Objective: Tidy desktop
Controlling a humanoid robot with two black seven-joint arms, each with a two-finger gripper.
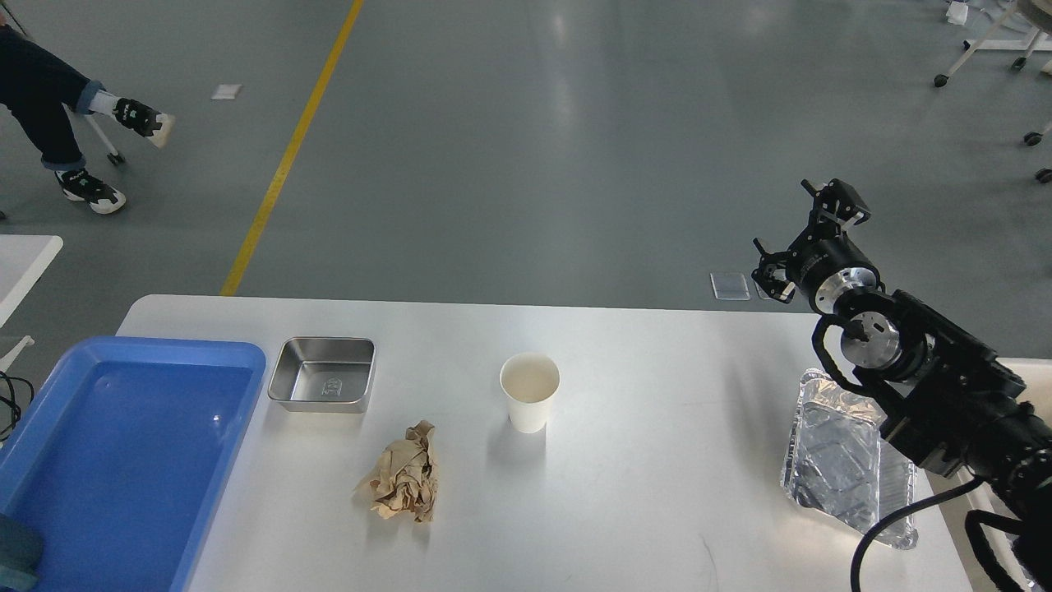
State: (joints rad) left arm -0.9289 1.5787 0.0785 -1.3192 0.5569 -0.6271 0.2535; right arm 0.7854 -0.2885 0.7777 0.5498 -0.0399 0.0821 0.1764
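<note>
Nearest, on the white counter (657, 427): blue tray (49, 493) over the left edge, crumpled brown paper (403, 483), foil tray (846, 460) at the right edge under the arm. Farther: upright paper cup (529, 391), steel pan (322, 374). Wide bare room between cup and foil. Counter's long axis left to right. Right claw (809, 238) beyond the far edge, raised, fingers spread, holding nothing.

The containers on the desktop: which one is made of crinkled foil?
The foil tray at the desktop's right edge, partly hidden by the right arm. The steel tray is smooth metal, the cup white paper.
</note>
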